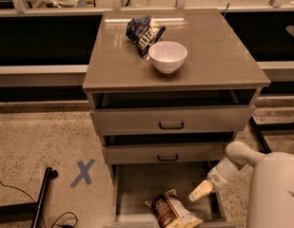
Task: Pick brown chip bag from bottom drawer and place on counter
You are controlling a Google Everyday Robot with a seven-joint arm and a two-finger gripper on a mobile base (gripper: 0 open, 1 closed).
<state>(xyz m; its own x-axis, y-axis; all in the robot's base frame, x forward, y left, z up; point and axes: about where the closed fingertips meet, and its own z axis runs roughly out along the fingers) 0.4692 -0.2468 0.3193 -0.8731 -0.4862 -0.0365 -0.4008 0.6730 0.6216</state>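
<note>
My cream tool (200,192), its opening unclear to me, hangs over the grey bottom drawer (142,180) beside the crinkly brown chip bag (171,212).

The chip bag (171,210) lies in the bottom drawer (142,184), at its front centre. The pincer (200,192) hangs over the drawer's right side, just right of the bag. On the table (222,56), a bowl (168,56) stands just before a second chip bag (142,32).
</note>
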